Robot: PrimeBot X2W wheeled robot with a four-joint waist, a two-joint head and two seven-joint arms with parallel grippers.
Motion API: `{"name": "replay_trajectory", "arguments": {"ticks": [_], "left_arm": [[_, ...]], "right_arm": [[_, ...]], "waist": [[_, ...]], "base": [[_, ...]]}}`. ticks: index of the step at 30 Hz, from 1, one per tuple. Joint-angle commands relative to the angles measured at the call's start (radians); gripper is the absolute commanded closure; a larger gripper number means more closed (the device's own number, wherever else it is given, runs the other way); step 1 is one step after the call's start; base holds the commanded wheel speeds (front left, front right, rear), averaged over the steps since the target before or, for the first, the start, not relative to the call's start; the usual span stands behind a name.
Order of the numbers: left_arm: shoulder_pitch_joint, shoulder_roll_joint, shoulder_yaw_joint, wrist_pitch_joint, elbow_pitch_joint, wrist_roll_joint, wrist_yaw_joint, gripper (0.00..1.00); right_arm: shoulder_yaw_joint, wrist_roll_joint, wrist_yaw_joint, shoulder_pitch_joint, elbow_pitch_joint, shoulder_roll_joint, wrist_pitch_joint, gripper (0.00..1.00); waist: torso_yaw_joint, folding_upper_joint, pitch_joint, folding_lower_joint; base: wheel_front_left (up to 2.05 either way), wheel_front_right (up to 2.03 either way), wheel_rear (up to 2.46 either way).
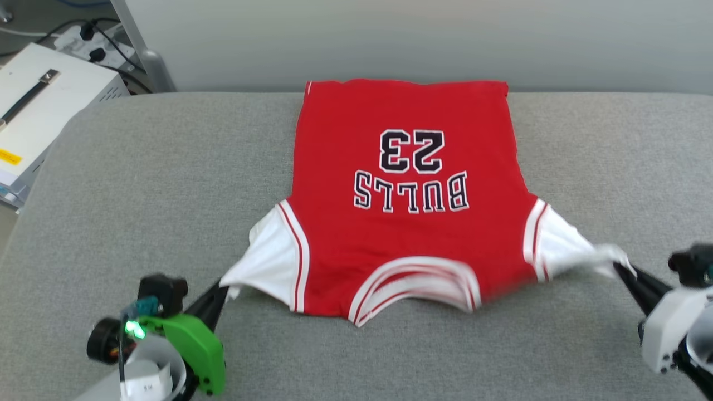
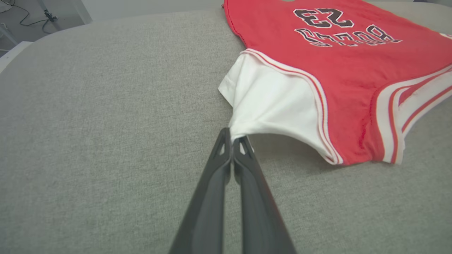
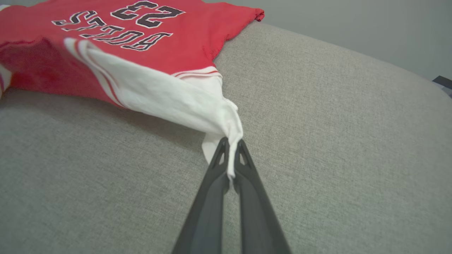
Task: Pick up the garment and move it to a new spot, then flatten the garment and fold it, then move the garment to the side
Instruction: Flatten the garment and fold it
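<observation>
Red Bulls 23 jersey on grey fabric-covered surface before pale wall, white sleeves pinched in fully closed left gripper and right gripper.

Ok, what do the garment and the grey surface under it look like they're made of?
The garment: soft, matte knit cloth, perhaps cotton or polyester; it drapes and bunches at the pinched white sleeves. The grey surface: matte woven fabric, with a fine weave visible in the wrist views; its rounded edge hints at padding beneath.
</observation>
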Motion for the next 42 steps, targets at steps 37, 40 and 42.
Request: {"name": "replay_trajectory", "arguments": {"ticks": [37,40,42], "left_arm": [[0.289,-0.022,0.121,-0.008,-0.177,0.070,0.113,1.00],[0.259,-0.026,0.131,-0.008,-0.201,0.096,0.115,1.00],[0.232,-0.029,0.137,-0.008,-0.216,0.115,0.115,1.00]], "right_arm": [[-0.721,-0.146,-0.001,0.577,-0.576,0.056,0.396,0.00],[-0.787,-0.143,-0.001,0.476,-0.629,0.035,0.420,0.00],[-0.817,-0.142,-0.001,0.386,-0.652,0.018,0.447,0.00]], "waist": [[0.063,0.0033,-0.003,0.0001],[0.079,0.0033,0.044,0.0001],[0.095,0.0033,0.080,0.0001]], "base": [[0.00,0.00,0.00],[0.00,0.00,0.00],[0.00,0.00,0.00]]}}
